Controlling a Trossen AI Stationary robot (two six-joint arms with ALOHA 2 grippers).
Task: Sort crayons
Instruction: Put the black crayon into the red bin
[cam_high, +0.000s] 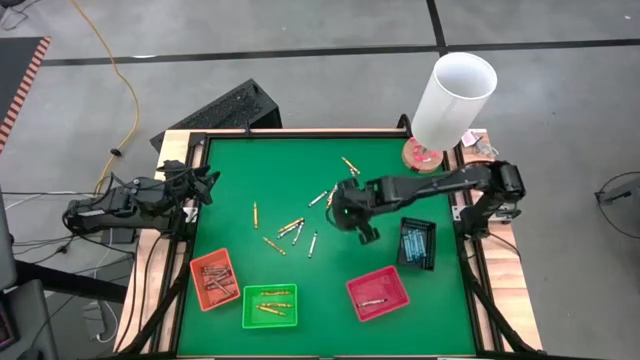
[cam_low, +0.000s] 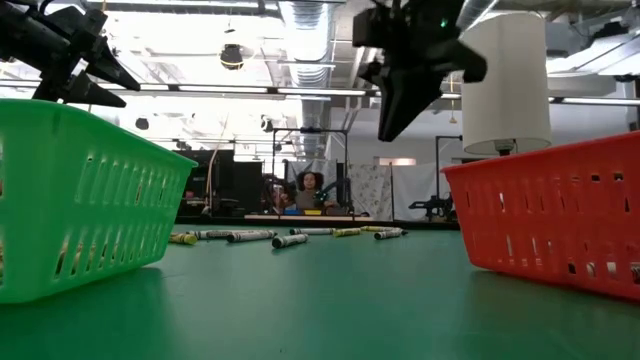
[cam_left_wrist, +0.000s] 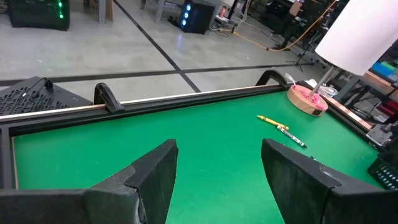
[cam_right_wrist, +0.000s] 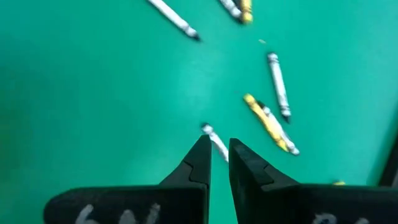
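Observation:
Several loose crayons lie flat on the green mat near its middle, yellow-gold and silvery ones; the low view shows them as a row. My right gripper hangs above the mat just right of them and points steeply down. It is open by only a narrow gap with nothing in it; a silvery crayon lies on the mat below its tips. My left gripper waits wide open over the mat's left edge, holding nothing.
Near the front edge stand an orange tray, a green tray and a red tray; a black tray stands at the right. All hold crayons. A white-shaded lamp stands at the far right corner. A person sits beyond the table.

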